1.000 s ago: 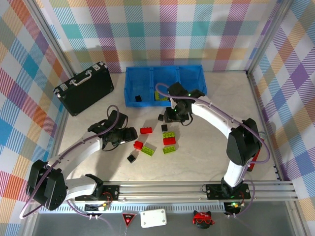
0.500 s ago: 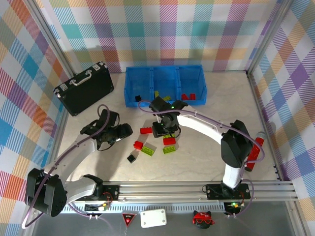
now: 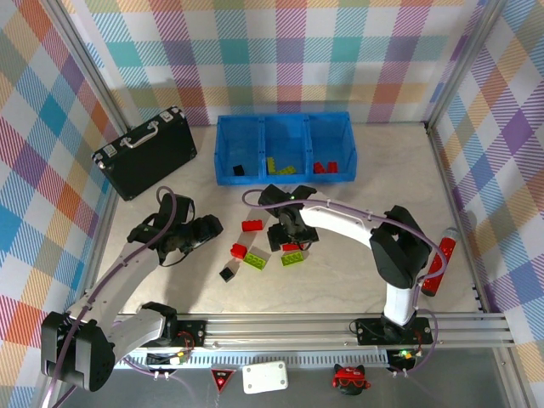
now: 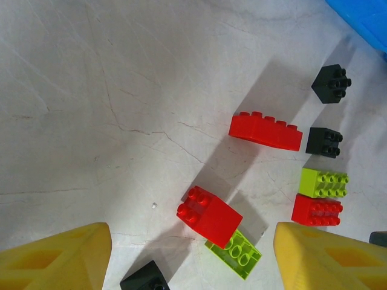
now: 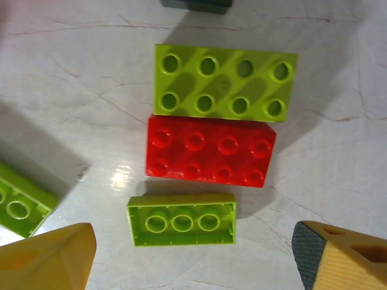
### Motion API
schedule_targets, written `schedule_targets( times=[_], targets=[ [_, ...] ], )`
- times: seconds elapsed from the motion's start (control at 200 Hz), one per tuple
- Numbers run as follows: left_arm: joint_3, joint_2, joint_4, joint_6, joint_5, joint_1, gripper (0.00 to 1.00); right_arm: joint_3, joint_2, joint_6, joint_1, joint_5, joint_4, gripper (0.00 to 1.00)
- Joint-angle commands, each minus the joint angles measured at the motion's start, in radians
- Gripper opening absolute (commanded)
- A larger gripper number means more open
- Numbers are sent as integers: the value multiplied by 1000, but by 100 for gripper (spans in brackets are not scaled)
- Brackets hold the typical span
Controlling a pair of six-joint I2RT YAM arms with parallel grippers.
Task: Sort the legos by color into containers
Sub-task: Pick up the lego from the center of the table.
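From above, the blue tray (image 3: 255,136) is seen at the far side of the tabletop (image 3: 365,195). A black brick (image 3: 239,170) is found in its left compartment, lime bricks (image 3: 280,166) in the middle one and red bricks (image 3: 325,167) in the right one. A black case (image 3: 144,151) is set to the left of the tray. More legos (image 3: 255,259) are scattered on the tabletop between the two arms. The left gripper (image 3: 217,231) is held just left of them. The right gripper (image 3: 289,238) is held right over them.

In the left wrist view, two yellow fingers (image 4: 54,260) are seen wide apart, and nothing is gripped. Below them a long red brick (image 4: 265,131), two black cubes (image 4: 331,83) and a chunky red brick (image 4: 208,215) are seen on the tabletop.

In the right wrist view, the right fingers (image 5: 48,260) are spread wide too, with nothing held. A big lime brick (image 5: 225,89) and a big red brick (image 5: 210,151) are laid side by side, touching. A small lime brick (image 5: 181,220) is laid hollow side up just beside the red one.
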Motion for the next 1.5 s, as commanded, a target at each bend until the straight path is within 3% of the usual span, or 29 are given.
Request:
schedule_targets(
  times=[0.0,0.5,0.7,1.19,1.495],
  targets=[
    [-13,-7,-20,8,17,12,71,-7,15,44,-1,43,28,88],
    [10,14,-29,11,8,14,71,-99,64,125,-44,-17,155,85],
    [8,7,-44,15,2,14,71,-113,96,156,-51,-37,207,77],
    [9,-31,-79,20,4,13,71,-91,79,176,-50,-16,181,65],
    [15,-43,-86,22,3,14,72,-79,1,166,-50,6,135,64]
  ],
)
